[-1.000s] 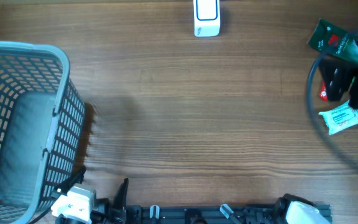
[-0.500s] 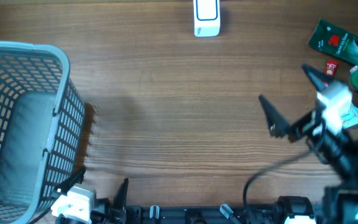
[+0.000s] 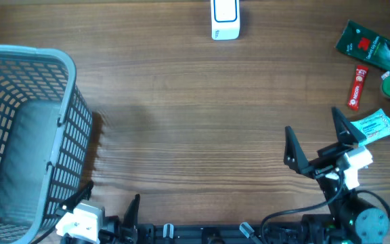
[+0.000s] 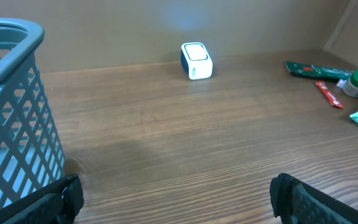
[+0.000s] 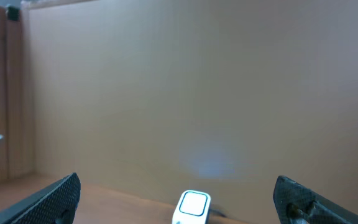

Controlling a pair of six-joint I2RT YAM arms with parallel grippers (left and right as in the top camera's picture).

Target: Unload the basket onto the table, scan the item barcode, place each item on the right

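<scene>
Now the right hand (image 3: pixel 310 120) hangs open near the pale-blue packet (image 3: pixel 373 126).

The overhead camera looks straight down on the table (image 3: pixel 195 122) from well above and takes in only part of its width. The left wrist camera sits low at the robot's left side and faces across the table toward the back wall (image 4: pixel 166 25). The right wrist camera is tipped higher toward the same wall, with only a strip of table at the bottom. All three views share the white scanner (image 3: pixel 225 19) and the grey basket (image 3: pixel 19 135). The green packet (image 3: pixel 364 42) shows only overhead and from the left wrist.
</scene>
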